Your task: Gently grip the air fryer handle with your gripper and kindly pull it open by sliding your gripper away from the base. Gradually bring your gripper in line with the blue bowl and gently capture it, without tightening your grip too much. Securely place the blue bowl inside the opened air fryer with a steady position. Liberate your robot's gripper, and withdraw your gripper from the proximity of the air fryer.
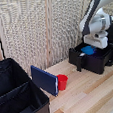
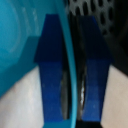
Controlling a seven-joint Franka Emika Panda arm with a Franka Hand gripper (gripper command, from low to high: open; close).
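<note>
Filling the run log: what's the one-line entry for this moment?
gripper: shut on bowl rim | bowl: over open fryer drawer | cup: on table, untouched

A light-blue bowl [image 1: 88, 50] sits in the matte-black air fryer [image 1: 93, 59], the hand [image 2: 72, 75] has deep-blue fingers [image 2: 51, 70], and a red cup [image 1: 62, 82] stands on the pale wood tabletop [image 1: 92, 96].

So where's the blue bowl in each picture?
Exterior view: the blue bowl sits in the open air fryer drawer at the exterior view's right, just under the white arm's gripper.
Wrist view: the blue bowl fills one side, and its thin rim runs between the two blue fingers.
Shared landmark: the air fryer's dark perforated basket beside the bowl.
</note>
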